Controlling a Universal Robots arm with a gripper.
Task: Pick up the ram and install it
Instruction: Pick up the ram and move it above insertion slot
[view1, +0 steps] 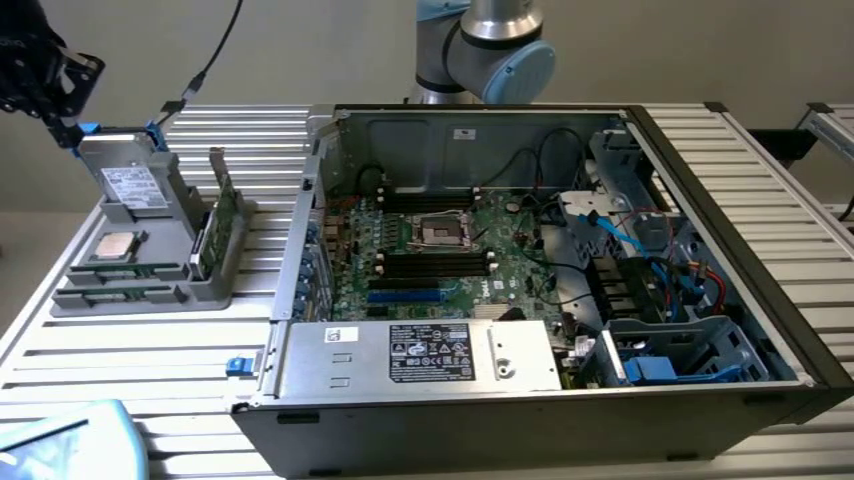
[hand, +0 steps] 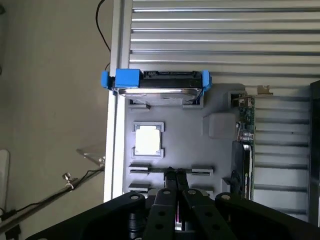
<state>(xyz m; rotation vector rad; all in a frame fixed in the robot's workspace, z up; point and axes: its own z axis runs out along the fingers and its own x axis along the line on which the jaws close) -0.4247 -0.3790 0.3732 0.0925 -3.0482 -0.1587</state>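
Green ram (hand: 152, 170): lies on its edge in a narrow slot of the grey tray, just beside the CPU. From the wrist camera it reads as a thin dark line between two small holders.
Hand (hand: 175, 172): black, its two fingers clenched together and grasping nothing. It hovers over the tray with its tips lined up above the ram's slot. In the exterior view it hangs high over the tray's far end, well apart from the stick.
Grey tray (view1: 200, 290): rests on the desk at the exterior view's left, just beside the open case.
Hard drive (hand: 157, 87): stands upright at one end of the tray, with a blue bracket at each side.
CPU (hand: 148, 141): a silver square lying flat in its recess, between the hard drive and the ram.
Expansion card (hand: 245, 150): a green board standing on edge along the side of the tray nearest the case.
Second slot: a further green strip seems to lie in the next slot along, though it is too small to be sure.
Computer case (view1: 747, 390): lies open side up, with the motherboard (view1: 454, 250) exposed and a labelled silver power supply (view1: 427, 355) at the near edge.
Desk (view1: 174, 370): slatted aluminium.
Arm (view1: 487, 45): a grey and light-blue joint rising behind the case.
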